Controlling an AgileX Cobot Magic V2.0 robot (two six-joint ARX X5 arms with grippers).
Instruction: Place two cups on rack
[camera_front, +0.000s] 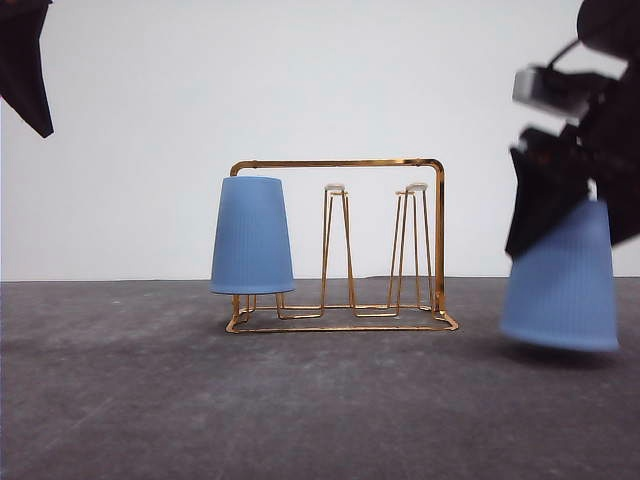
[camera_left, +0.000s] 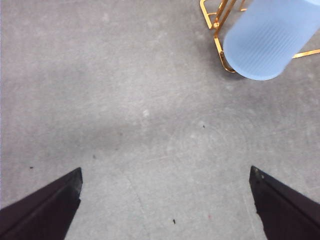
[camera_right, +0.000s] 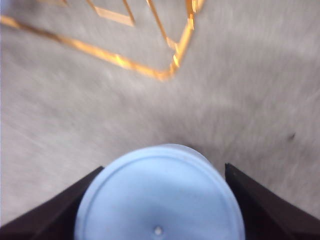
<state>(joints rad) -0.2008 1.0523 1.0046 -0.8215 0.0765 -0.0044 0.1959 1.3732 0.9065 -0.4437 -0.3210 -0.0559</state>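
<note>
The flat closed bottom of a light-blue cup (camera_right: 159, 195) sits nearest the right wrist camera, a smooth disc with a small dimple at its centre, caught between the two dark fingers (camera_right: 260, 200) of the right hand (camera_right: 160, 200). The right hand grips this cup upside down. In the front view the held cup (camera_front: 562, 280) is blurred, its wider flared rim pointing down and hovering just off the grey desk (camera_front: 300, 400), slightly tilted, with the dark arm covering its top. Fine vertical ribbing runs down its tapered wall.

Beyond the right hand's fingertips, near but not touching, lies one corner of the gold wire rack (camera_right: 170, 60). In the front view the rack (camera_front: 340, 163) stands to the left of that hand: a rectangular arched frame on a flat wire base, with narrow upright prongs. Two white-tipped prongs (camera_front: 336, 187) are bare, and the nearer one (camera_front: 413, 188) stands between the held cup and the far end of the rack.

The other cup (camera_front: 252, 237) is already on the rack, inverted over the prong at the end farthest from the right hand, upright, its rim a little above the base wires.

The left hand (camera_left: 165, 200) hangs open over bare desk (camera_left: 125, 100), its two dark fingers (camera_left: 45, 210) spread wide with nothing between them. Ahead of it and off to one side, well apart, are the racked cup (camera_left: 270, 37) and a corner of the rack (camera_left: 220, 47).
</note>
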